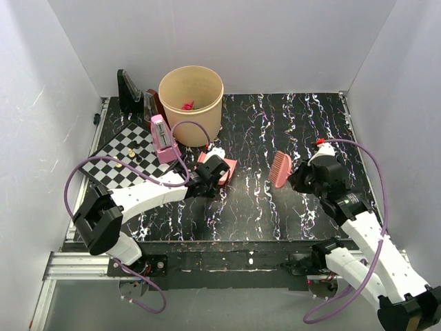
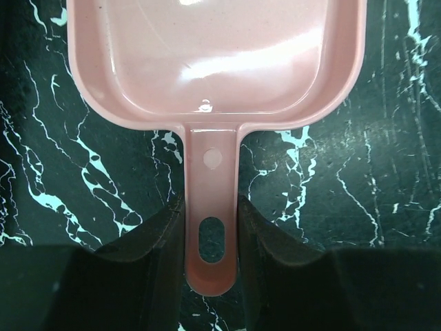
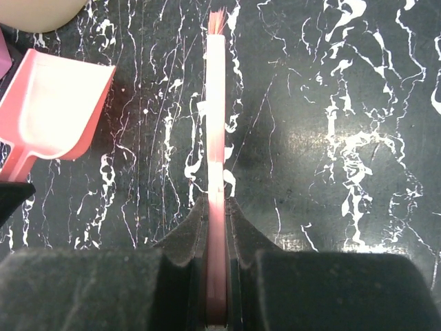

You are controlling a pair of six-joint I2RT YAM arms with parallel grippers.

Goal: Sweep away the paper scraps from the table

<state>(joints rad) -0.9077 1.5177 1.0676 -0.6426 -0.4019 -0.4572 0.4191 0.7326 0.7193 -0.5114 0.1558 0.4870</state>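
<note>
The black veined table shows no loose paper scraps. A few magenta paper scraps lie inside the beige bucket at the back. My left gripper is shut on the handle of a pink dustpan, left of centre. In the left wrist view the dustpan is empty and its handle sits between my left gripper's fingers. My right gripper is shut on a pink brush, seen edge-on in the right wrist view, bristles pointing away.
A chessboard with small pieces lies at the left. A pink box-like object stands beside the bucket, with dark stands behind it. White walls enclose three sides. The dustpan also shows at the left of the right wrist view.
</note>
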